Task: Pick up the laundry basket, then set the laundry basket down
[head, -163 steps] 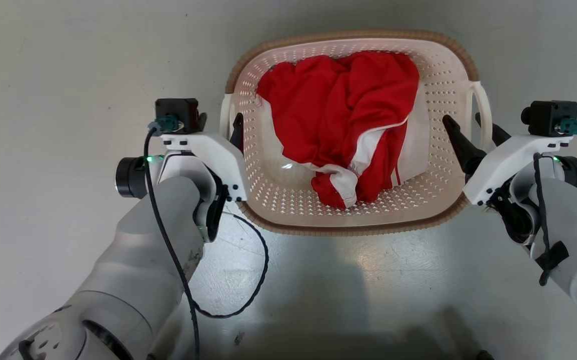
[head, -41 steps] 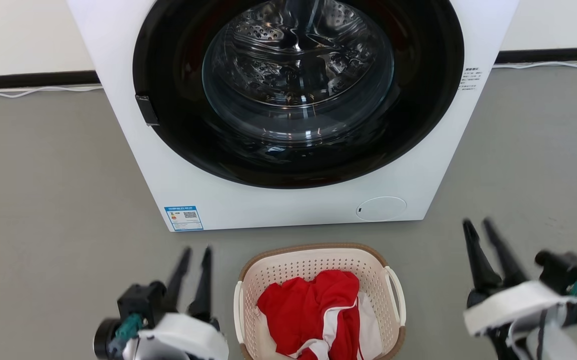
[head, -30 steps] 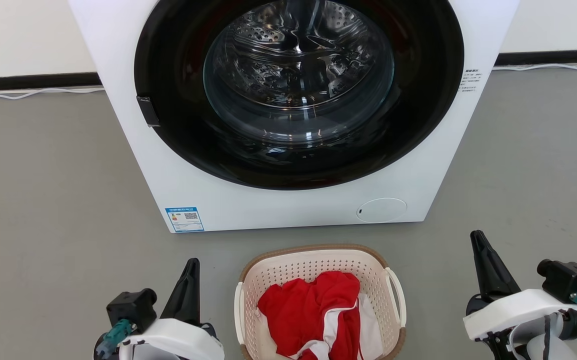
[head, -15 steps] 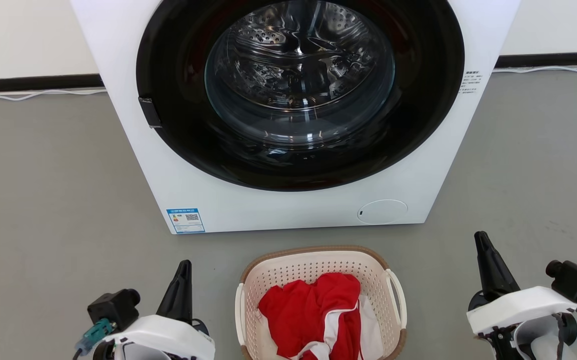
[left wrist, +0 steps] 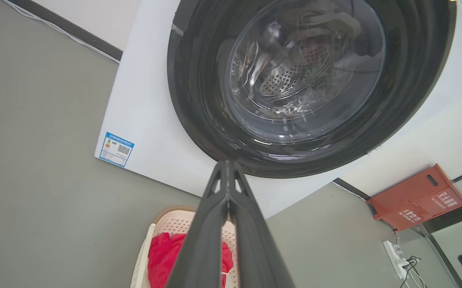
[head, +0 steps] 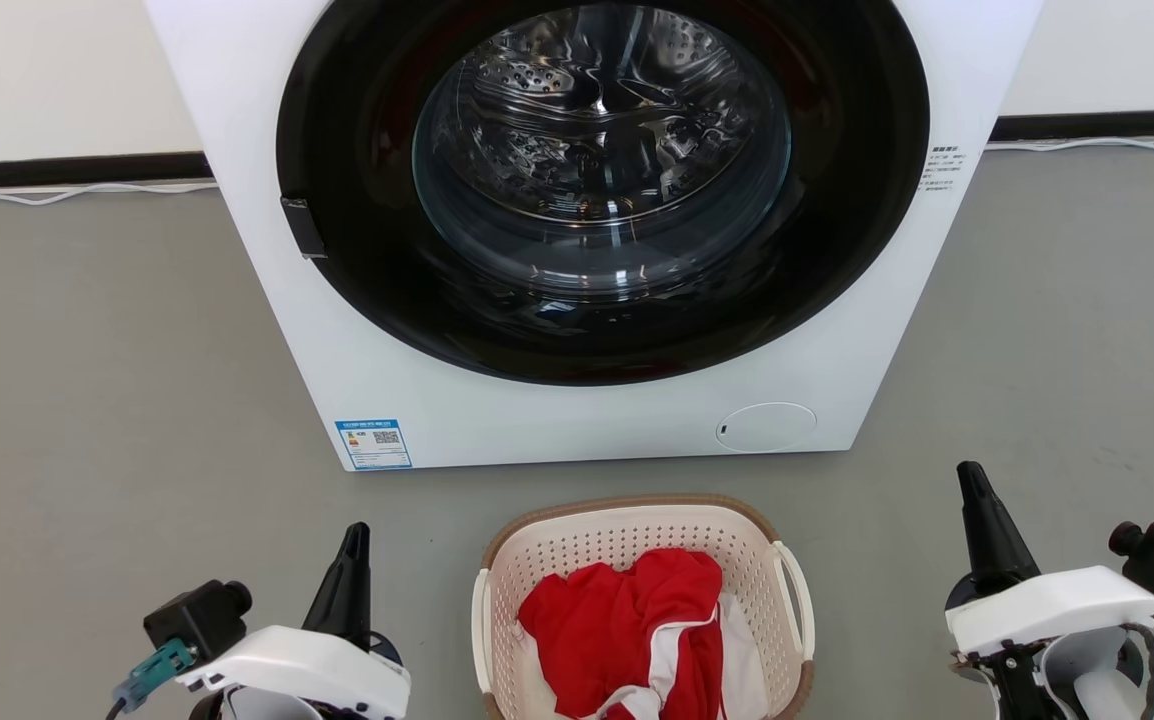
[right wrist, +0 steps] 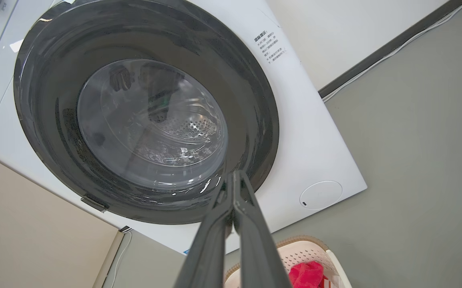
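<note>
Laundry basket (head: 627, 532) no longer gripped

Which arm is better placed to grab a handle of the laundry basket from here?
Left, marginally. Both grippers are shut and flank the laundry basket on the floor, but the left gripper sits nearer its white handle than the right gripper does to the other handle.

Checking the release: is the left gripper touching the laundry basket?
Apart. The head view shows grey floor between the left gripper and the laundry basket.
</note>
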